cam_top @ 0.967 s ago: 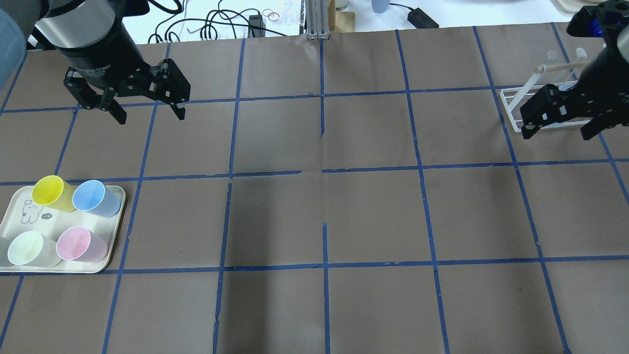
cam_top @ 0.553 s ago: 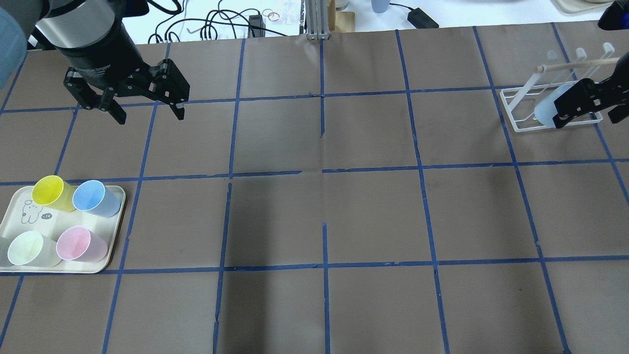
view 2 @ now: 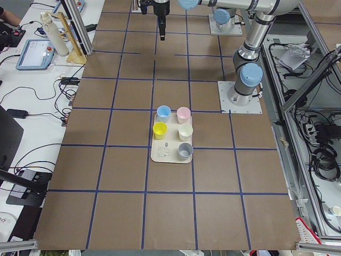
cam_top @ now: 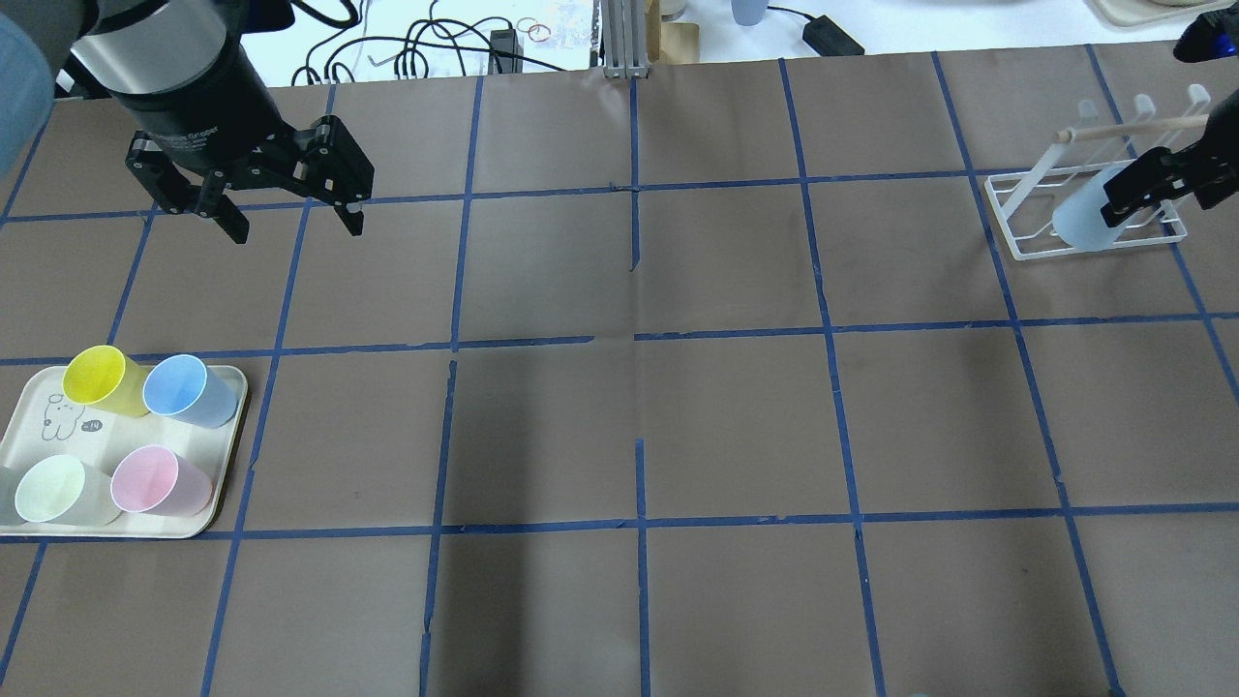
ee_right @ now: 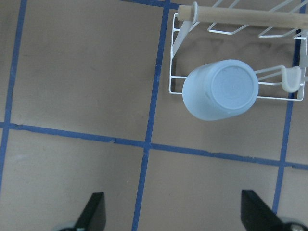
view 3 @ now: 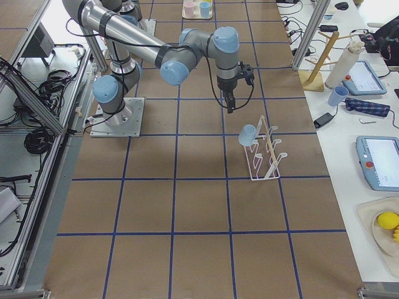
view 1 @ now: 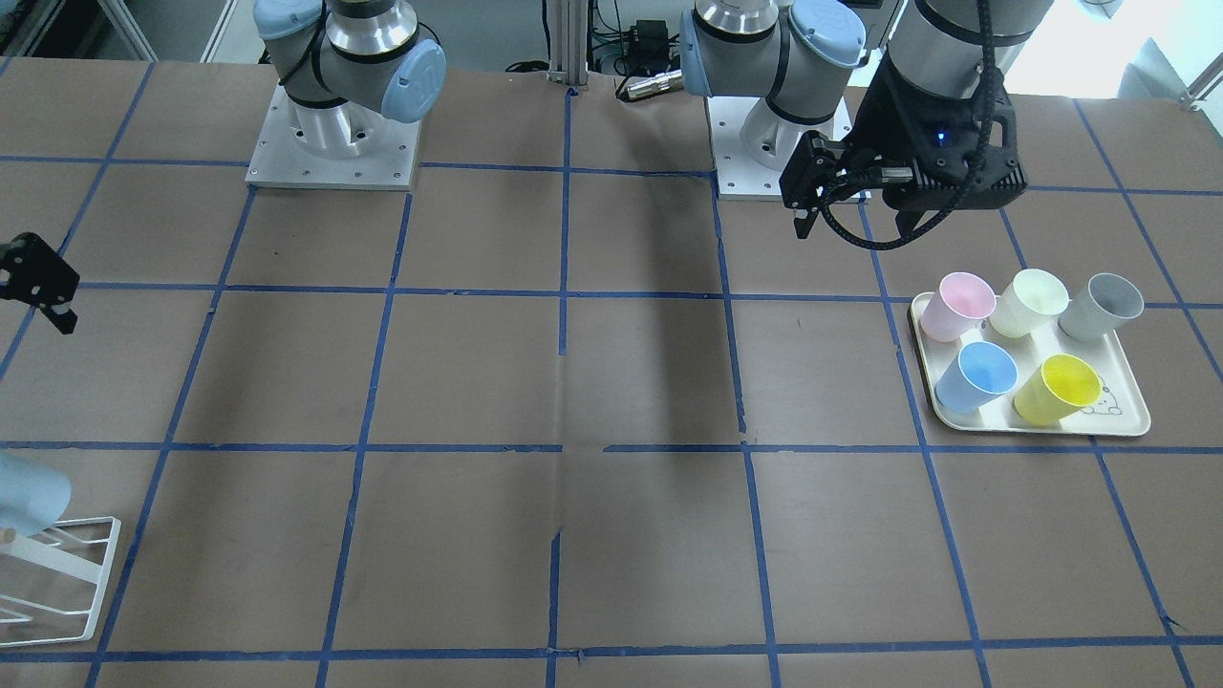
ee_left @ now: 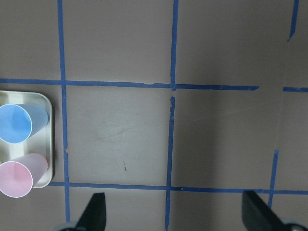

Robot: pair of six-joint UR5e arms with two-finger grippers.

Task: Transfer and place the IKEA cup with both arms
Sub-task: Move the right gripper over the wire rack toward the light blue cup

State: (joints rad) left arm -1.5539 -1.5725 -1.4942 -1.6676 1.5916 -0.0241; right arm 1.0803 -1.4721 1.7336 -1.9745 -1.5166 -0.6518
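Observation:
The IKEA cup [cam_top: 1076, 219], very pale ice-blue, hangs upside down on a peg of the white wire rack [cam_top: 1012, 208] at the far right. It also shows in the right wrist view [ee_right: 221, 89]. My right gripper [ee_right: 174, 219] is open and empty, apart from the cup and above it. Both of its fingers [cam_top: 1144, 182] show at the overhead view's right edge. My left gripper [cam_top: 295, 227] is open and empty, held high over the table's left side, beyond the tray [cam_top: 227, 474].
The cream tray holds yellow [cam_top: 97, 378], sky-blue [cam_top: 184, 387], pink [cam_top: 155, 479], pale green [cam_top: 53, 489] and grey [view 1: 1104, 304] cups. Blue tape lines cross the brown table. Cables and clutter lie past the far edge.
My right gripper has drawn back to the right, off the rack, and uncovered the cup, which stays on its peg. The left arm has not moved.

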